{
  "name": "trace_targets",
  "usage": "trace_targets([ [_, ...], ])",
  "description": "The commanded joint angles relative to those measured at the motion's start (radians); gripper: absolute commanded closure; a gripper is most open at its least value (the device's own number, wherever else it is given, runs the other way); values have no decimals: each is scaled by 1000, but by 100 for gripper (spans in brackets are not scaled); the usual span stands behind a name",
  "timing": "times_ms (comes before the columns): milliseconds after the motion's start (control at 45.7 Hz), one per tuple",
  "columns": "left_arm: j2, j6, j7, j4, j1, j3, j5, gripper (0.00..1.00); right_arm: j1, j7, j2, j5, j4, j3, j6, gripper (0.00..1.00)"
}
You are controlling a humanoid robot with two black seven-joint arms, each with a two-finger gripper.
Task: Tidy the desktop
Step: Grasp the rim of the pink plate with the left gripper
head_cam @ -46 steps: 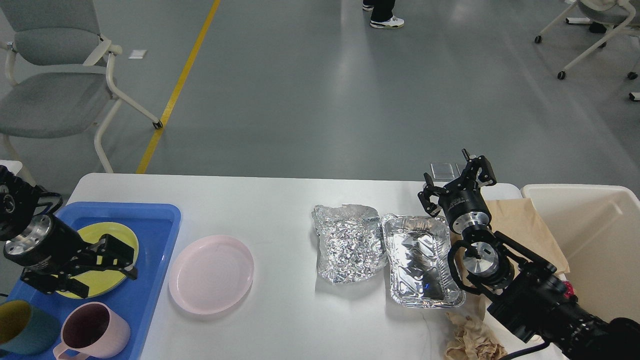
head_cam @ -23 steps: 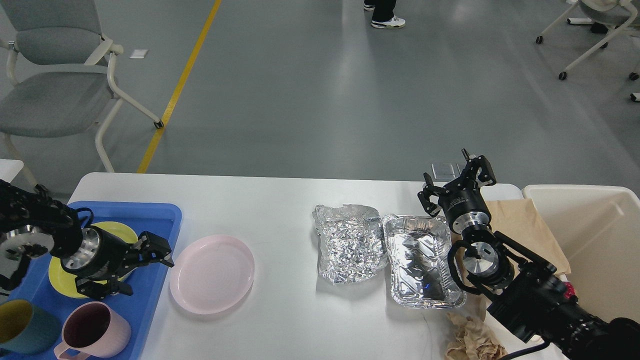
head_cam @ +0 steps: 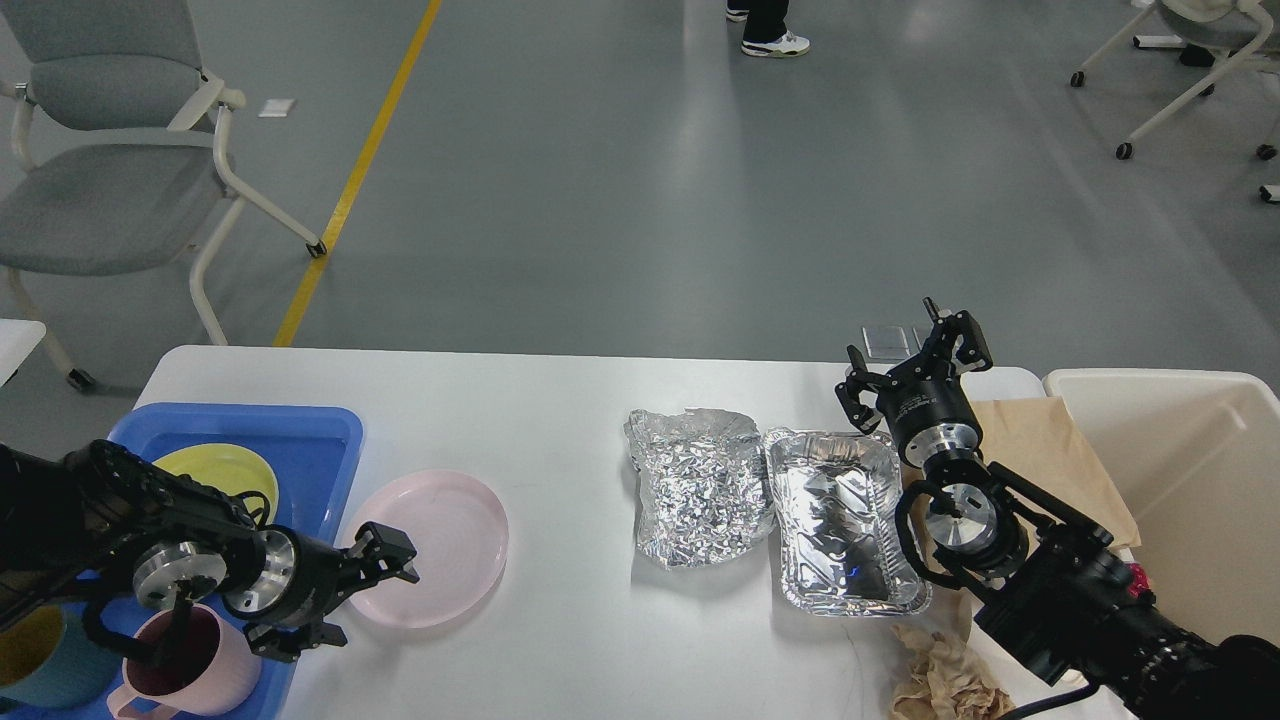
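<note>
The white desktop (head_cam: 560, 420) spans the view. A pink plate (head_cam: 440, 540) lies on it left of centre. A crumpled foil sheet (head_cam: 700, 485) and a foil tray (head_cam: 840, 520) lie right of centre. My left gripper (head_cam: 365, 595) is open and empty at the pink plate's near left rim, low over the table. My right gripper (head_cam: 912, 365) is open and empty, raised over the far right edge of the desktop, just beyond the foil tray.
A blue tray (head_cam: 300, 440) at the left holds a yellow plate (head_cam: 215, 465), a pink mug (head_cam: 190, 665) and a teal cup (head_cam: 35, 660). A cream bin (head_cam: 1200, 480) stands at the right, with brown paper (head_cam: 1040, 450) beside it and crumpled paper (head_cam: 945, 675) near the front.
My left gripper has moved right and toward me, from over the yellow plate in the blue tray to the pink plate's near left rim. The right arm has not moved.
</note>
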State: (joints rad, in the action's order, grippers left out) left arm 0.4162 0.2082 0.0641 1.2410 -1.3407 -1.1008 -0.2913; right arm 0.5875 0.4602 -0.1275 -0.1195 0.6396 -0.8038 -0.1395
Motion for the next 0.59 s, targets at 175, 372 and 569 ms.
trace_targets([
  [175,-5,-61,11,11,34,-8,-2,9,0,0,0,0,0,0,0,0],
  [372,-10,-124,14,11,57,-1,-2,13,0,0,0,0,0,0,0,0],
  [569,-13,-153,37,9,69,-1,-2,31,0,0,0,0,0,0,0,0],
])
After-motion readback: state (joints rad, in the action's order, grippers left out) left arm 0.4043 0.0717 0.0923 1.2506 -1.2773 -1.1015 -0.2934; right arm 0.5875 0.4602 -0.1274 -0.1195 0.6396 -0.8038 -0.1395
